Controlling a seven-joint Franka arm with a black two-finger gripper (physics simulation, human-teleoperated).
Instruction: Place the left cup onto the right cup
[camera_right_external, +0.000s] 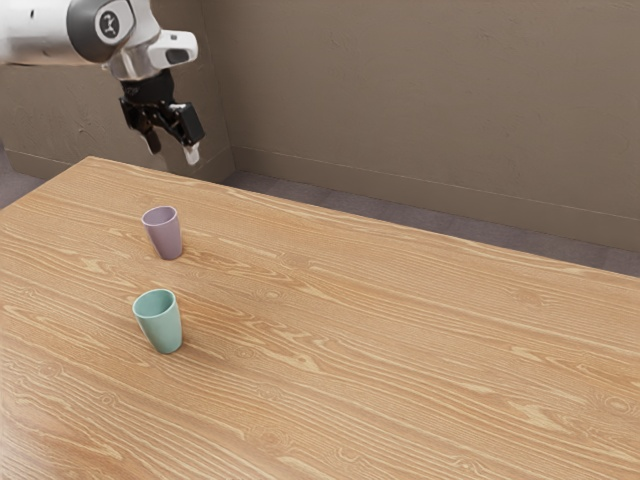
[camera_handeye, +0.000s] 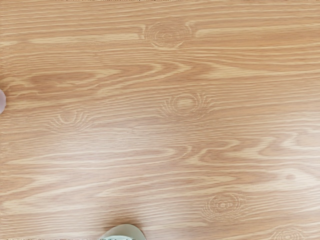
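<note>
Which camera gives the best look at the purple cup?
The exterior view: the purple cup stands whole and upright on the table. In the wrist view the purple cup is just a lilac sliver, probably its edge.

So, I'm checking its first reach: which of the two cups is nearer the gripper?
The mauve cup, which stands farther back on the table, closer to the raised gripper; the teal cup stands nearer the camera.

Ext. cam side-on, high, oblique over table (camera_right_external: 420, 340); wrist cam straight down, close, same table.

Purple cup (camera_right_external: 162, 232), teal cup (camera_right_external: 158, 320) — upright, sep.
</note>
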